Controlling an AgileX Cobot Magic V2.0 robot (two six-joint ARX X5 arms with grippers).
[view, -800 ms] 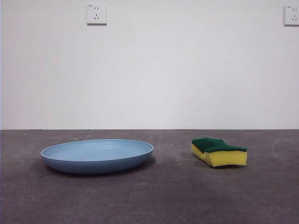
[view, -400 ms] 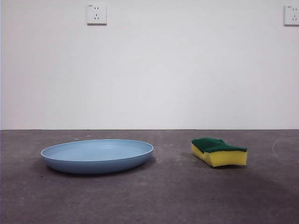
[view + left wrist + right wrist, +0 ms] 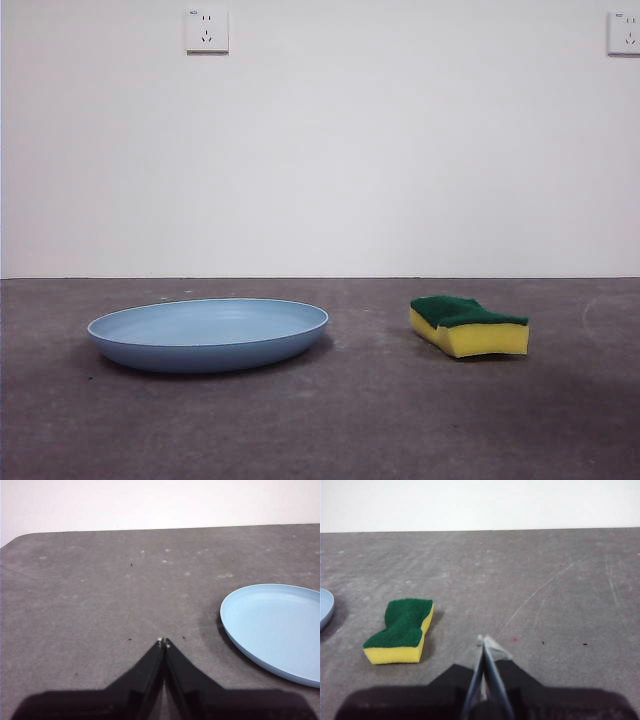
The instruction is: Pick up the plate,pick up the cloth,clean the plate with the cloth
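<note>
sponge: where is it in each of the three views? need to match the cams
Front view: the sponge lies on the table to the right of centre, green layer up.
Left wrist view: not in it; only the plate shows.
Right wrist view: the sponge lies left of centre, apart from the shut right gripper.
Shared landmark: the plate, whose edge shows beside the sponge.

I work in what looks like a bare test room or lab rather than a home: my bench (image 3: 330, 430) is a plain dark grey surface, scuffed and scratched, set against a blank white wall (image 3: 400, 160). Two white power sockets (image 3: 207, 30) sit high on that wall, one of them at the far corner (image 3: 624, 32). Only a plate (image 3: 208, 333) and a sponge (image 3: 468, 324) lie on the bench
</note>
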